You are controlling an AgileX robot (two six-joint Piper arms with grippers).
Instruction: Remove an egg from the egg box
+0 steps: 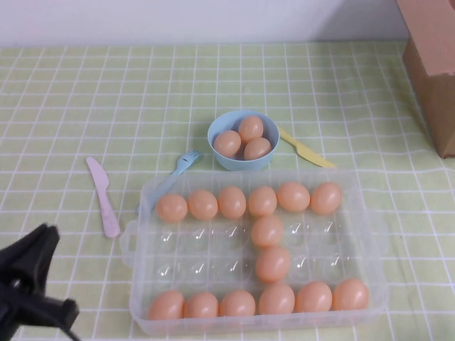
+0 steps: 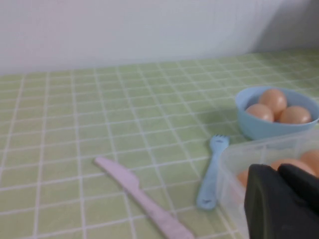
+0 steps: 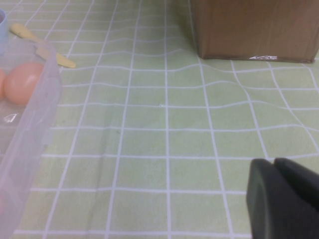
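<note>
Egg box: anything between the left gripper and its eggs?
Yes, the box's clear side wall. The left gripper hovers beside the egg box, bare cloth between them. The pink knife lies farther back. The right gripper is over bare cloth.

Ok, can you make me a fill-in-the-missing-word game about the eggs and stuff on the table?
1. The blue bowl holds ___ eggs.
2. The knife lying left of the egg box is coloured ___.
3. The far row of the egg box holds ___ eggs.
4. The left gripper hovers near the box's ___ side; the right gripper is over bare cloth.

Missing words: three; pink; six; left
</note>
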